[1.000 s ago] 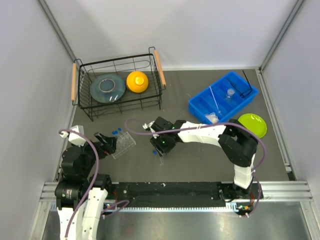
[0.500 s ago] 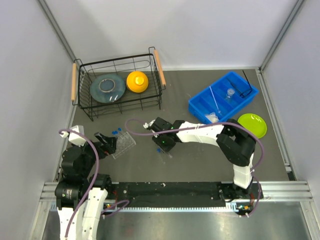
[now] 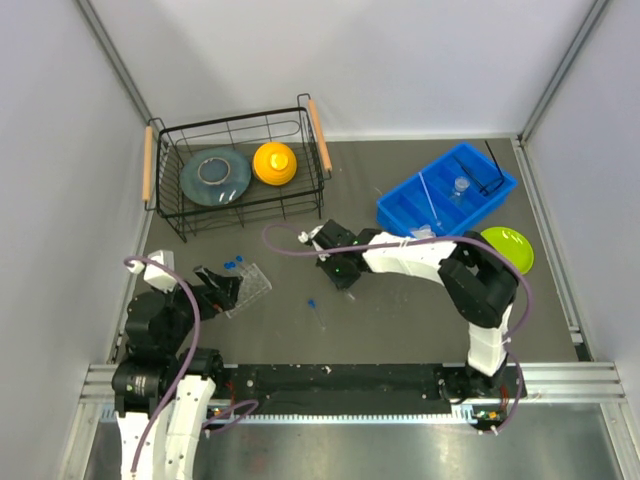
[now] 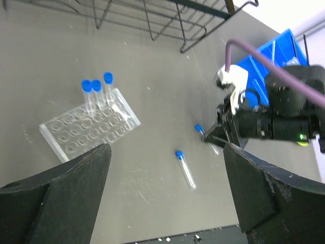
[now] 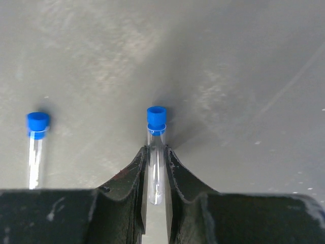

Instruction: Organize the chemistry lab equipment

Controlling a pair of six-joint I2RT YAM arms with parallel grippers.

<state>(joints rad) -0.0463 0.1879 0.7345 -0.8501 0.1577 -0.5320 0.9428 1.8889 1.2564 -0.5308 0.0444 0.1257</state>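
At the lower left of the top view, the left pincer [image 3: 220, 288] stands wide and holds nothing. It is just beside the clear grid rack [image 4: 89, 129], where three blue-capped tubes [image 4: 96, 91] stand along one edge. Right of the rack, a loose tube [image 4: 185, 169] lies on the surface [image 4: 152, 91]. Further right, mid-frame, the right pincer [image 5: 156, 150] clamps narrowly on another test tube [image 5: 156, 122]. The step in hand looks like racking tubes. Next, this one probably needs carrying left, turning upright and lowering into a free hole.

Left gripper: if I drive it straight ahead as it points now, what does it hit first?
Most likely the right arm, which lies ahead of the open left gripper; depth is hard to judge.
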